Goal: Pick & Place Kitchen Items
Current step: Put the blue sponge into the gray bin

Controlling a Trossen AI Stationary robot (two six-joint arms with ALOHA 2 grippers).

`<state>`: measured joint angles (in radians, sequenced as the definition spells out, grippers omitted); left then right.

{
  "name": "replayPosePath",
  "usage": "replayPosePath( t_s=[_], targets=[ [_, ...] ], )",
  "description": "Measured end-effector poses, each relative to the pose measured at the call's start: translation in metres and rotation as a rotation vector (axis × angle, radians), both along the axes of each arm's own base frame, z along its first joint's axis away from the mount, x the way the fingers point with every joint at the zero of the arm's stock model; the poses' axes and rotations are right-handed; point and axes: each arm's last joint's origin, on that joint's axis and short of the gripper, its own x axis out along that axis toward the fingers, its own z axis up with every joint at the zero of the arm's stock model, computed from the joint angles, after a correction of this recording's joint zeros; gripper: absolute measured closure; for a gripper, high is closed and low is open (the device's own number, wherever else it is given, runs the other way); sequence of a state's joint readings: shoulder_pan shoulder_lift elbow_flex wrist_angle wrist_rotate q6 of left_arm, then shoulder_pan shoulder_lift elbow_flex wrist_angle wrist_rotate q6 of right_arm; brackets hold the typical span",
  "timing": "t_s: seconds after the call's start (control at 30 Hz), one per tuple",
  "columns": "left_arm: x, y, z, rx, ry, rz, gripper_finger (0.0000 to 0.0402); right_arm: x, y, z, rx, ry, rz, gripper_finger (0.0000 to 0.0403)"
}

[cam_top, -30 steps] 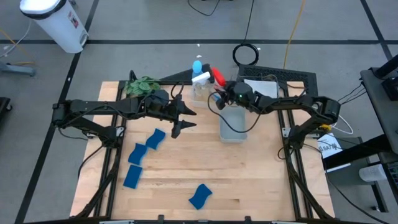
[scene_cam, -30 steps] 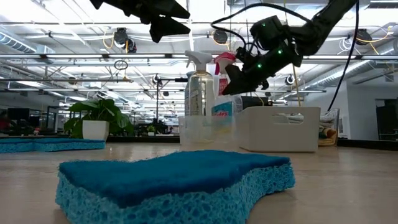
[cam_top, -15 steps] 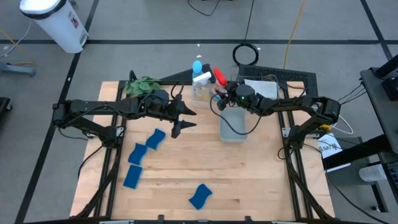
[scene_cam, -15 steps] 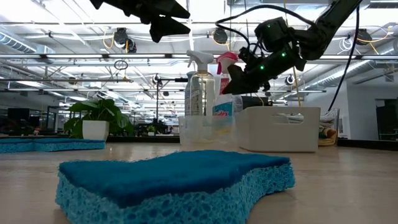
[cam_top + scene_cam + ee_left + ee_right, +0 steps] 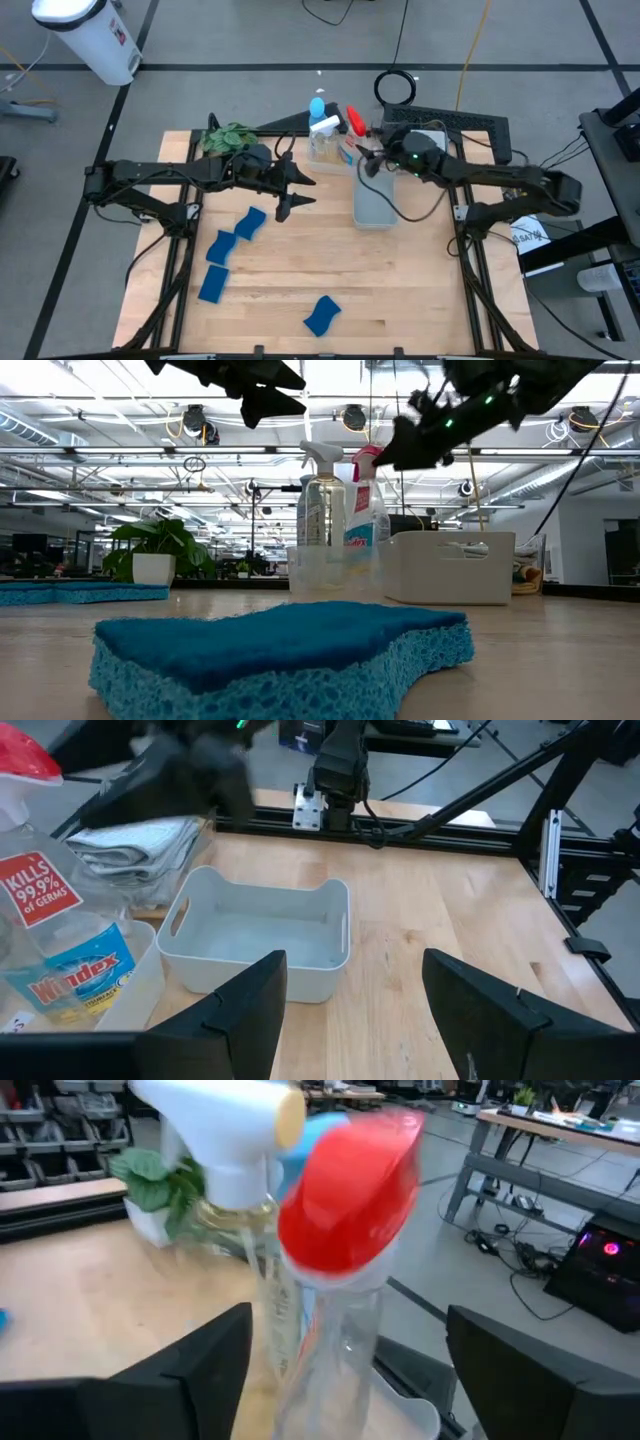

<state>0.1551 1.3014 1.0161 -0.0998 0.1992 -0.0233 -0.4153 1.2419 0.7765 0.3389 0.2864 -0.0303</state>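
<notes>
Three clear spray bottles stand upright in a clear bin (image 5: 325, 150) at the table's far middle: one red-topped (image 5: 350, 1200), one white-topped (image 5: 225, 1125), one blue-topped (image 5: 317, 105). My right gripper (image 5: 361, 160) hangs open just right of them and touches none. Its fingers (image 5: 190, 1380) stand on either side of the red-topped bottle (image 5: 365, 500) but short of it. My left gripper (image 5: 295, 190) hovers open above the table's middle, holding nothing. Several blue sponges (image 5: 250, 222) lie flat at the near left. A folded grey cloth (image 5: 140, 850) lies at the far right.
A white bin (image 5: 375, 200) stands right of centre, below my right gripper. A green potted plant (image 5: 228, 135) sits at the far left. One sponge (image 5: 280, 650) lies near the front edge. Bare wood shows at the near right.
My right gripper has opened and let go of the red-topped bottle. It has then drawn back toward the table's right edge and risen. The bottle stays upright in the clear bin.
</notes>
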Motion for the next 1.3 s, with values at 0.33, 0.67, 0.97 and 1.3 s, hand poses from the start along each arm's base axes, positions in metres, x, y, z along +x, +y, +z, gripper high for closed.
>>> replayPosePath(
  t_s=[0.33, 0.67, 0.97, 1.3],
  targets=[
    [0.0, 0.0, 0.0, 0.0, 0.0, 0.0, 0.0163, -0.048, 0.061, 0.036, 0.109, -0.014, 0.156, 0.0105],
    [0.0, 0.0, 0.0, 0.0, 0.0, 0.0, 0.0163, -0.079, 0.116, 0.019, 0.261, 0.027, 0.394, 0.0133],
    [0.0, 0.0, 0.001, 0.001, -0.006, 0.0, 0.0162, -0.094, 0.135, 0.013, 0.139, -0.086, 0.561, 0.0153],
    [-0.005, -0.001, -0.009, -0.063, 0.108, 0.013, 0.0162, -0.098, 0.135, 0.009, 0.118, -0.061, 0.571, 0.0161]
  ],
)
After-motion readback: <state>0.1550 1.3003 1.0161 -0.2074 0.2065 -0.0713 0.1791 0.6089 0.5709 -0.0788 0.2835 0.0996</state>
